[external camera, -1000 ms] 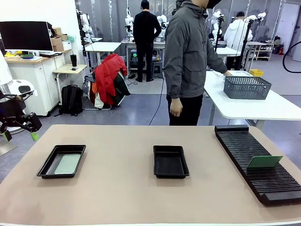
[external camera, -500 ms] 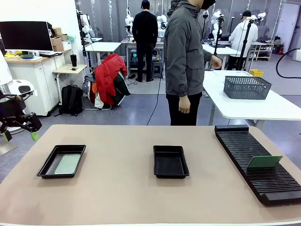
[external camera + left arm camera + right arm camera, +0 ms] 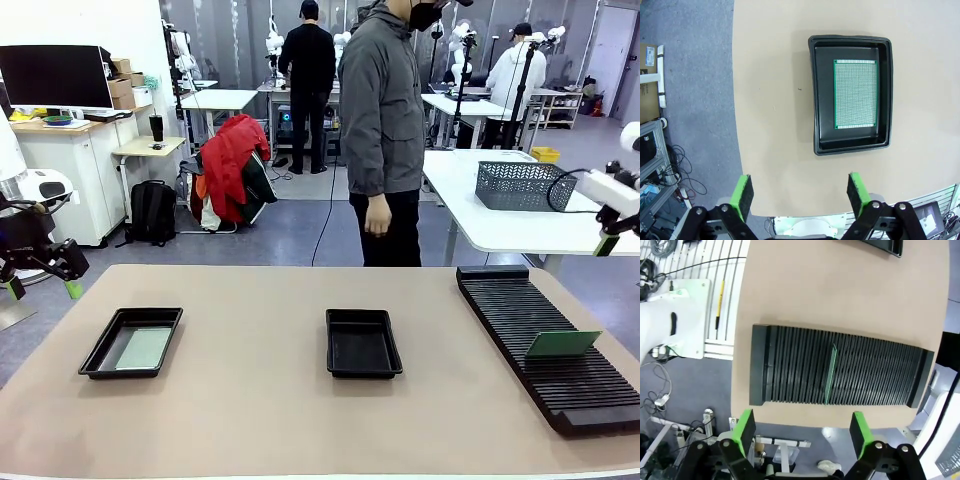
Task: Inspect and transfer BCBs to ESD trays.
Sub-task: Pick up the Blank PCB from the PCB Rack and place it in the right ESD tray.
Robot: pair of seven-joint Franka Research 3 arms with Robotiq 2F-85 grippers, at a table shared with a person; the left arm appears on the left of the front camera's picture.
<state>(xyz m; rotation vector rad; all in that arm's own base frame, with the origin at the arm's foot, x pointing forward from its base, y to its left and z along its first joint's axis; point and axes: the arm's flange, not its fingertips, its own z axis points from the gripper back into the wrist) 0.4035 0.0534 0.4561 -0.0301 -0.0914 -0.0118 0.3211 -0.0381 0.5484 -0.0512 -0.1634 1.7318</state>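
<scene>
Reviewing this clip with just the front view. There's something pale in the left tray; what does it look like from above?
Observer: It's a green circuit board dotted with a fine grid of holes. It lies flat in the tray, nearer one long wall.
Operator: Is the left gripper holding anything?
Observer: No. The left gripper is open, looking down on that tray, with nothing between its fingers.
Operator: And the board on the right?
Observer: From above, the second board shows as a thin line. It stands on edge in a single slot of the rack, with empty slots on either side.
</scene>
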